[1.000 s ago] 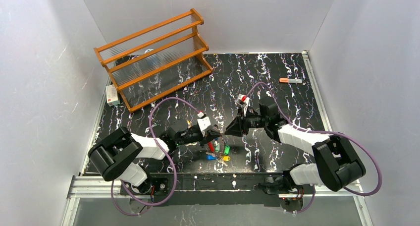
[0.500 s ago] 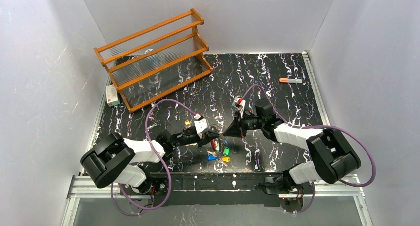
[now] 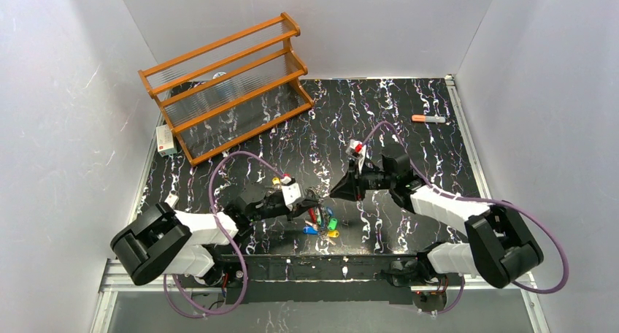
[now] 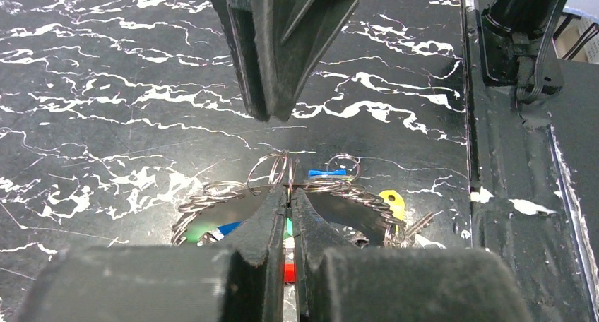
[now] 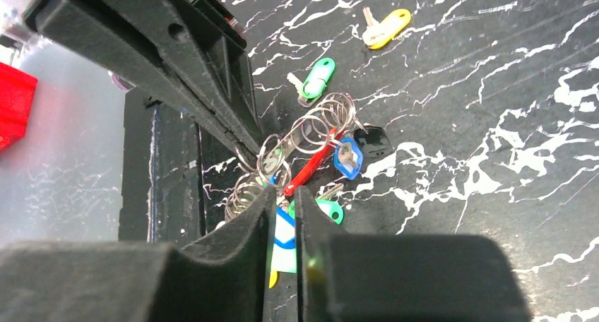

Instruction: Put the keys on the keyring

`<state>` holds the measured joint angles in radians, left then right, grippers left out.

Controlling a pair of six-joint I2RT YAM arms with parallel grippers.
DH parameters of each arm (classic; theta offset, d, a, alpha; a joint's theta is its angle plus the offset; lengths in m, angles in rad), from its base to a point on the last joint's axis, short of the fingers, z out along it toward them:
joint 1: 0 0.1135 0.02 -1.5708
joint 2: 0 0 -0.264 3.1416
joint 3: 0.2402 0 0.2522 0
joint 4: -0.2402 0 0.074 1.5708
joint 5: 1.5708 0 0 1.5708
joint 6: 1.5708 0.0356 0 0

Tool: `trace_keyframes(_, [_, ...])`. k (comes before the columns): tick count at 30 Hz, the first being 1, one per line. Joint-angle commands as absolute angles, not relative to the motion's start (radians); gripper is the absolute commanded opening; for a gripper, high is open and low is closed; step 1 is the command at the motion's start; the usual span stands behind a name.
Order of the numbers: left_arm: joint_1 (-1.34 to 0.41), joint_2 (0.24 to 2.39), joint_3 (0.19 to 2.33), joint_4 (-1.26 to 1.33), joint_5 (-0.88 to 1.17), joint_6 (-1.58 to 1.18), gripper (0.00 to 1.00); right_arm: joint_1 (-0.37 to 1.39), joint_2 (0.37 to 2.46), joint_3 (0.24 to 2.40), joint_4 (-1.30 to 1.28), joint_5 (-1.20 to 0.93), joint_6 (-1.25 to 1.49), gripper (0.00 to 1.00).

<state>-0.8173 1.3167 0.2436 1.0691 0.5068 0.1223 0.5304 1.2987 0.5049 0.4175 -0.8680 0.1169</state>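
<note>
**Left clamped on keyring, right tip-to-tip with it**

Left gripper (image 3: 312, 201) is pinched tight on a wire loop of the keyring (image 5: 311, 168), at 6 o'clock on the table (image 3: 409, 99), near the edge. Right gripper (image 3: 336, 193) points in from 3 o'clock, tips just beside the left's. Its fingers are nearly together with only a thin slit, and I can't tell if they nip anything. Green key (image 5: 318, 77) lies just beside the loops, yellow key (image 5: 385, 27) further out. Blue key (image 5: 347, 159) sits against the red arc, and I can't tell if it's threaded on. More tags are mostly hidden under both grippers' fingers. In the top view the cluster is small but its coloured tags can be told apart. Marker (image 3: 428, 118) at 2 o'clock, wooden rack (image 3: 226, 85) at 11.
</note>
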Motion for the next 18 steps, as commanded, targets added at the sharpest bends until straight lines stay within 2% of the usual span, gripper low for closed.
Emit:
trace_keyframes(1, [-0.818, 1.244, 0.204, 1.120, 0.530, 0.229, 0.00, 0.533, 1.213, 0.470, 0.464, -0.922, 0.078, 0.30])
trace_keyframes(3, [-0.818, 1.224, 0.188, 1.128, 0.542, 0.266, 0.00, 0.535, 1.193, 0.455, 0.463, -0.946, 0.050, 0.35])
trace_keyframes(10, [-0.820, 1.162, 0.139, 1.141, 0.588, 0.366, 0.00, 0.578, 1.131, 0.392, 0.503, -0.937, -0.067, 0.44])
trace_keyframes(18, [-0.819, 1.095, 0.106, 1.143, 0.609, 0.412, 0.00, 0.732, 1.073, 0.331, 0.577, -0.755, -0.305, 0.51])
